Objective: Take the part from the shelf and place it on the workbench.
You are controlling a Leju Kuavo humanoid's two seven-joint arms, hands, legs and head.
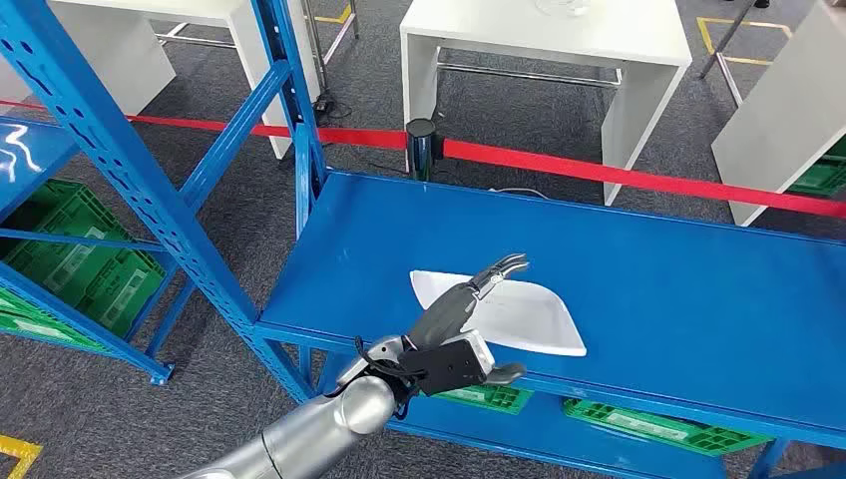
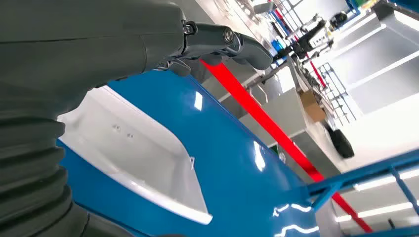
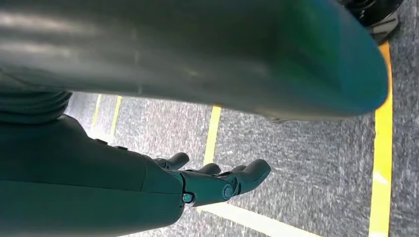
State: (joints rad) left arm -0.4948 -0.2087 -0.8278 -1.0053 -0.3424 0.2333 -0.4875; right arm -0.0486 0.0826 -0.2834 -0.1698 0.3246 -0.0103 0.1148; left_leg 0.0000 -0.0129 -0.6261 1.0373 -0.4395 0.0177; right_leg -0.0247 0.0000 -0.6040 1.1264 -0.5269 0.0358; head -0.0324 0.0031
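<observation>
Near shelf [image 1: 698, 289] edge: part [image 1: 529, 314], L hand [image 1: 454, 339].

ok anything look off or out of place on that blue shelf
Nothing stands out. The white part lies flat on the blue shelf, near its front edge, with no visible damage. The left hand reaches over the part with its fingers held together.
</observation>
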